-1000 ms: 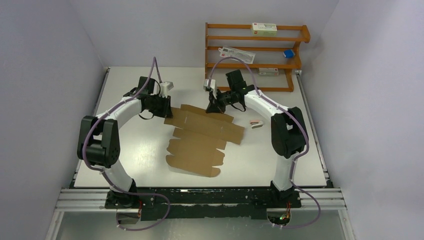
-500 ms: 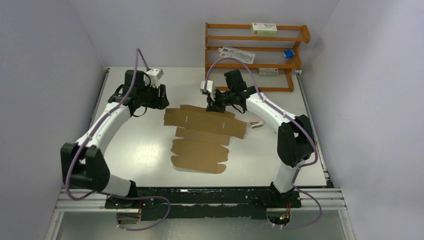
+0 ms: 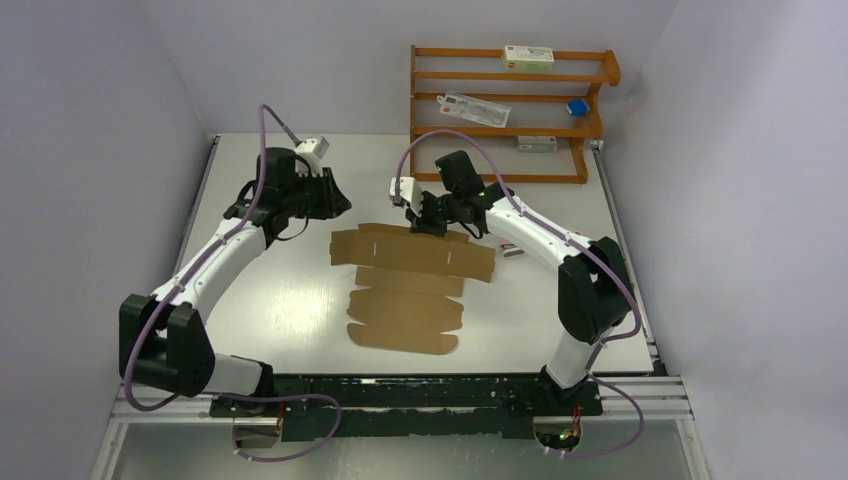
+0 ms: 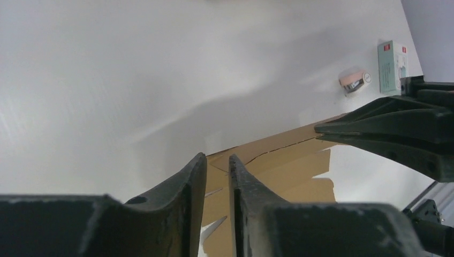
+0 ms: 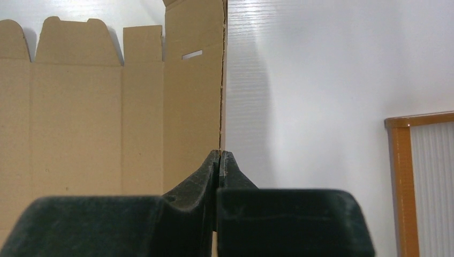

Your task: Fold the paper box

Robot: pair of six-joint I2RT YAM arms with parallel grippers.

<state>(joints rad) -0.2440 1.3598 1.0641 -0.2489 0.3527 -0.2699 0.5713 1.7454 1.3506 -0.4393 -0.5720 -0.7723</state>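
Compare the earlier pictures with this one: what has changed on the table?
The left hand lifted off the far left corner of the flat brown cardboard sheet and hangs just beyond it, holding nothing. The sheet slid rightward and squared up. The right hand stays pinched on its far edge; the orange wooden rack is unchanged.

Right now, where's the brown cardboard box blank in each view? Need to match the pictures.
Top external: the paper box sits at the centre of the frame.
Left wrist: lower centre to right.
Right wrist: fills the left half.
Shared landmark: the right gripper pinching the sheet's far edge. It shows at the right of the left wrist view and at bottom centre of its own.
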